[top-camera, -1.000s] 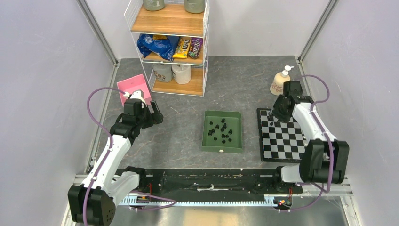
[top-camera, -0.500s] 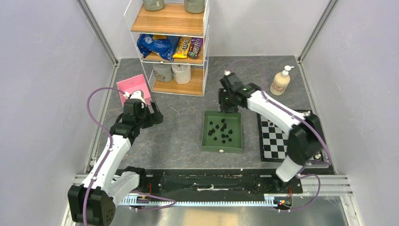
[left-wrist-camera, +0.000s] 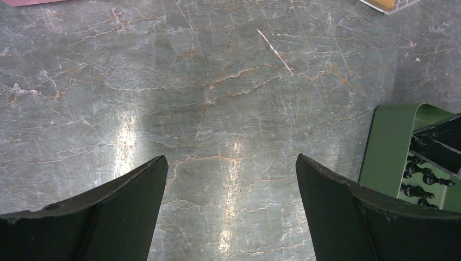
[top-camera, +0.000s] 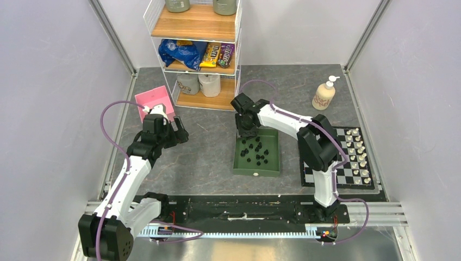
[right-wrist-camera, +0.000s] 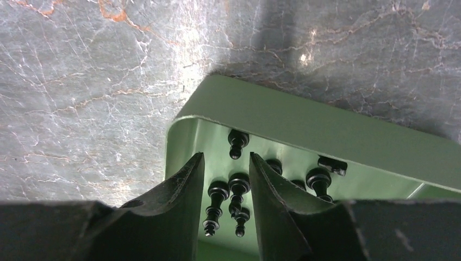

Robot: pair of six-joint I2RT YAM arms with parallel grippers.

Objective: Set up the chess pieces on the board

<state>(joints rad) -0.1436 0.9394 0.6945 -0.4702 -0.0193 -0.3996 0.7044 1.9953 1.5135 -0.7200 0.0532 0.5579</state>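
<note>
Several black chess pieces [top-camera: 255, 152] lie loose in a green tray [top-camera: 272, 163]. My right gripper [top-camera: 245, 129] hangs over the tray's far-left corner. In the right wrist view its jaws [right-wrist-camera: 225, 157] stand narrowly open, with black pieces [right-wrist-camera: 239, 187] lying on the tray [right-wrist-camera: 304, 122] floor below the gap and nothing gripped. The board [top-camera: 342, 176] lies to the right of the tray, with white pieces [top-camera: 356, 152] standing in two rows along its right side. My left gripper [top-camera: 176, 133] is open and empty [left-wrist-camera: 231, 159] above bare table, left of the tray [left-wrist-camera: 388, 147].
A cream soap pump bottle [top-camera: 324, 95] stands behind the board. A wire shelf unit [top-camera: 198, 54] with snacks and jars stands at the back centre. A pink flat item [top-camera: 155, 100] lies behind the left gripper. A small pale thing [top-camera: 254, 174] rests at the tray's near rim.
My right arm has swung left from the board's far-left corner to the tray's far-left corner, uncovering the white pieces on the board. Its jaws narrowed slightly. The left arm has not moved.
</note>
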